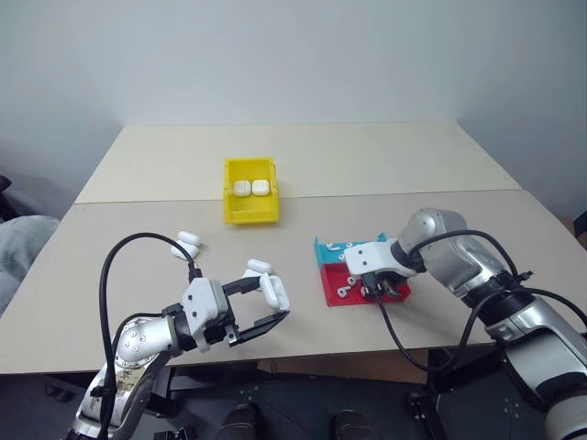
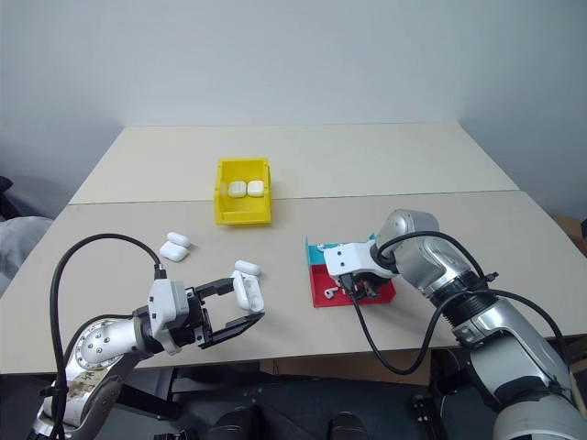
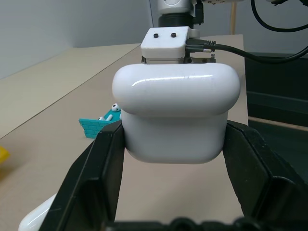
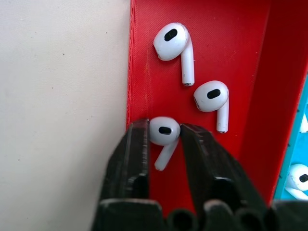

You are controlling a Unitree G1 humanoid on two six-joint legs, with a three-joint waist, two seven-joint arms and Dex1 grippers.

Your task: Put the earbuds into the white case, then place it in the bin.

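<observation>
My left gripper [image 1: 273, 299] is shut on a white case [image 1: 272, 291], held above the table; in the left wrist view the case [image 3: 175, 120] sits between both black fingers [image 3: 103, 163]. My right gripper [image 1: 374, 291] points down into the red tray [image 1: 332, 291]. In the right wrist view its fingers [image 4: 137, 144] press on both sides of one earbud [image 4: 164, 131] by the tray's wall. Two more earbuds [image 4: 174, 42] [image 4: 211, 96] lie loose in the red tray. The yellow bin [image 1: 249, 218] stands at the table's middle with two white cases [image 1: 242, 187] inside.
A teal tray [image 1: 330, 248] holding earbuds [image 4: 298, 175] adjoins the red one on its far side. Spare white cases lie on the table at the left [image 1: 186, 243] and just beyond my left gripper [image 1: 259, 267]. The table's near edge runs under both arms.
</observation>
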